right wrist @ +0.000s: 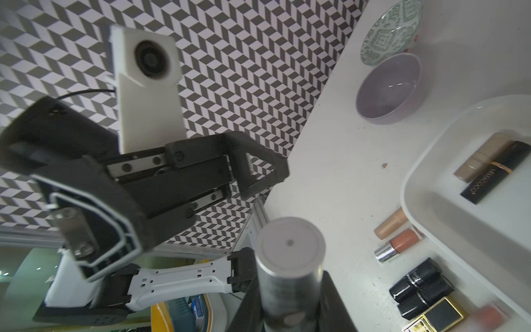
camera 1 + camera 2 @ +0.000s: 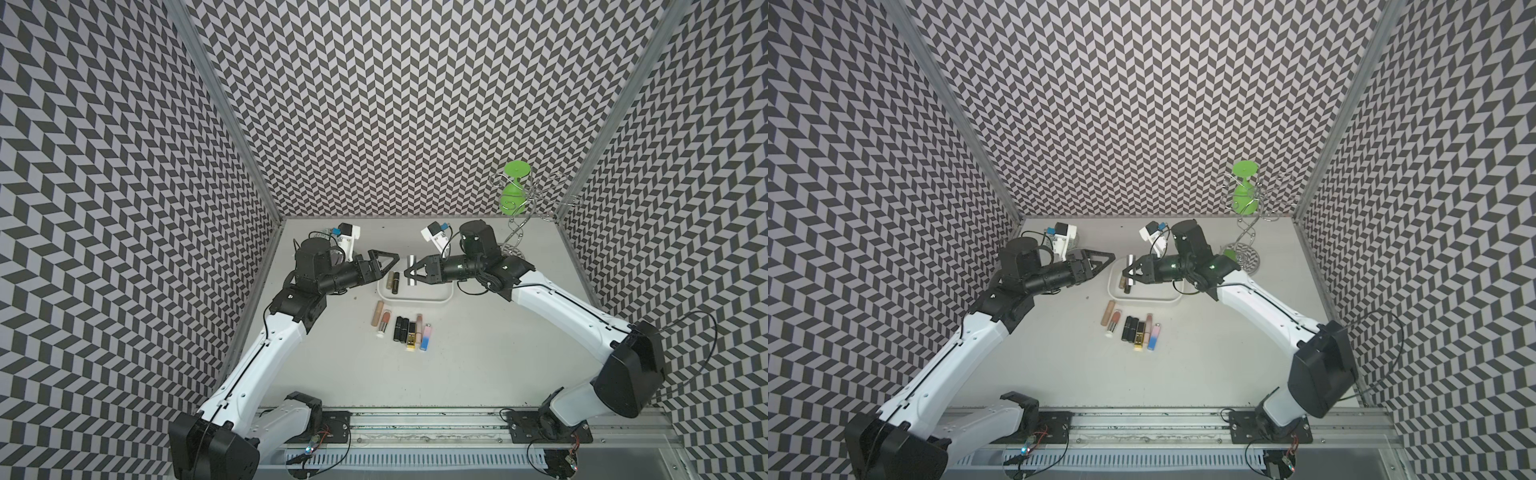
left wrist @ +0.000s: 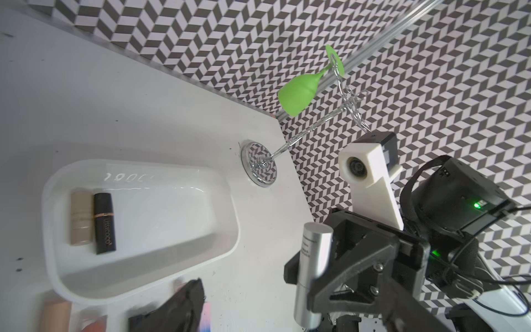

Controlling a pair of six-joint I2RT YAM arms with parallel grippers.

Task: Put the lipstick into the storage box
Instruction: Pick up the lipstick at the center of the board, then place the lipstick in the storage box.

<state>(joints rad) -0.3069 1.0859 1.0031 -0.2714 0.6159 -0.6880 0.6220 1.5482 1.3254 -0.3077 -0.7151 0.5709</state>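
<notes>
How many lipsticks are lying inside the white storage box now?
2: a beige lipstick and a black lipstick, side by side at one end of the storage box. The left wrist view shows no others.

Ten lipsticks (image 2: pixel 384 324) — one storage box (image 2: pixel 419 300), two bowls (image 1: pixel 393 89), one green glass (image 2: pixel 512 195)

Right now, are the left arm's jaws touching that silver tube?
Apart. The right wrist view shows the open left jaws clear of the silver tube, wallpaper and table between.
</notes>
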